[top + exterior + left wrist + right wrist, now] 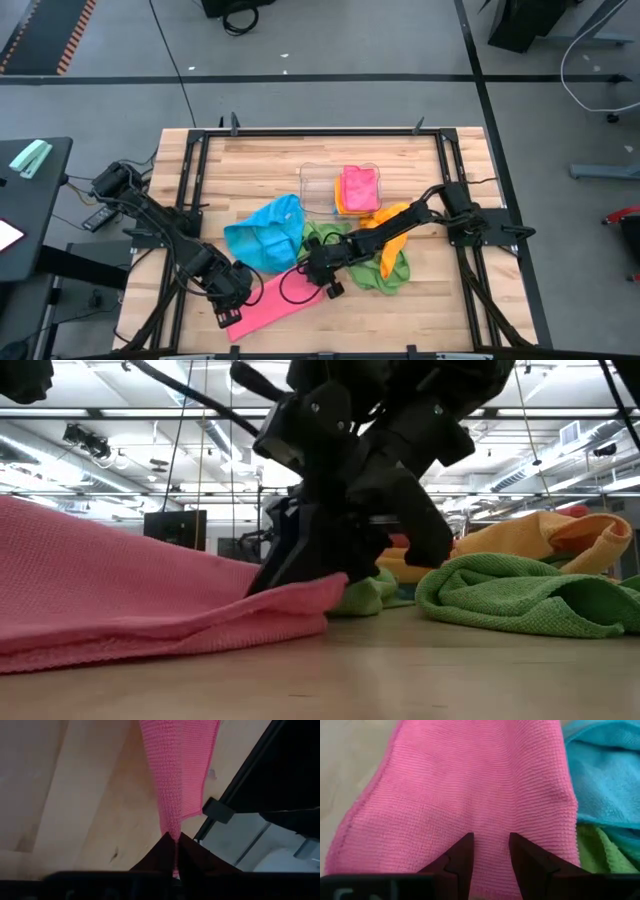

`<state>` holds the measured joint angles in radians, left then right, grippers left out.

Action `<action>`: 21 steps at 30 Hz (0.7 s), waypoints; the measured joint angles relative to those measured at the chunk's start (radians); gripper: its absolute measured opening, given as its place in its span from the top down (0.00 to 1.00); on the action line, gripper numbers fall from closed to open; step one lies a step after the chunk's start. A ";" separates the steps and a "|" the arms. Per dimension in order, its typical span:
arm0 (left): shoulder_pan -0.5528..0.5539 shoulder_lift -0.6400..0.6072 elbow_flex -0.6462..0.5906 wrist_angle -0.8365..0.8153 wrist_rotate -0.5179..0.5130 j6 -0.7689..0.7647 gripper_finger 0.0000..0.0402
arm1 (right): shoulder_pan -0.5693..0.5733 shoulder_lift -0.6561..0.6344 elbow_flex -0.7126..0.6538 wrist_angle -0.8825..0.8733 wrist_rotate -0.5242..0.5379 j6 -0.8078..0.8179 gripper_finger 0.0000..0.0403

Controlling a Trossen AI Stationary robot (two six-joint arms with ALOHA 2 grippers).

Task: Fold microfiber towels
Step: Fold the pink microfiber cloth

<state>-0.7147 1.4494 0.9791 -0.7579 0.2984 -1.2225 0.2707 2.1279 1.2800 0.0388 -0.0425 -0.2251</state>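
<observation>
As you look down from the high view, your left gripper [235, 290] sits at the near-left end of the pink towel [275, 298], your right gripper [322, 275] at its far-right end; a blue towel [265, 236] lies bunched just behind, a green towel [385, 268] and an orange towel [392, 228] lie under the right arm, and a clear tray [318, 183] holds folded pink and orange cloths. In the low view, the right gripper [330, 565] presses on the pink towel's [140, 600] raised edge and blocks what lies behind; the green towel [520, 595] is heaped to the side. In the left wrist view, your fingers [162, 852] are pinched tight on the pink corner [180, 770]. In the right wrist view, your fingers [462, 857] stand partly apart with pink cloth [470, 785] between them; you cannot tell whether they grip it.
</observation>
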 joint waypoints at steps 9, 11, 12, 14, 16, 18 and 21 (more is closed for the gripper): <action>0.030 -0.077 -0.001 0.004 -0.122 0.000 0.95 | 0.000 -0.129 0.002 -0.024 0.018 -0.018 0.67; 0.048 -0.101 -0.001 0.011 -0.169 -0.006 0.94 | 0.001 -0.127 0.000 -0.036 0.000 -0.003 0.67; 0.058 -0.106 -0.001 0.014 -0.188 -0.012 0.95 | 0.004 -0.122 0.000 -0.034 -0.013 0.009 0.67; 0.076 -0.110 -0.001 0.015 -0.213 -0.023 0.97 | 0.013 -0.102 0.001 -0.014 -0.036 0.031 0.67; 0.096 -0.111 -0.001 0.023 -0.218 -0.023 0.98 | 0.025 -0.076 0.000 -0.008 -0.038 0.039 0.67; 0.117 -0.108 -0.003 0.028 -0.220 -0.023 0.98 | 0.034 -0.070 -0.003 -0.012 -0.038 0.039 0.67; 0.159 -0.107 -0.018 0.029 -0.220 -0.026 0.96 | 0.041 -0.066 0.001 0.033 -0.038 0.040 0.67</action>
<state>-0.5553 1.3422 0.9612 -0.7285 0.0786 -1.2483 0.3115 2.0621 1.2808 0.0722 -0.0803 -0.1848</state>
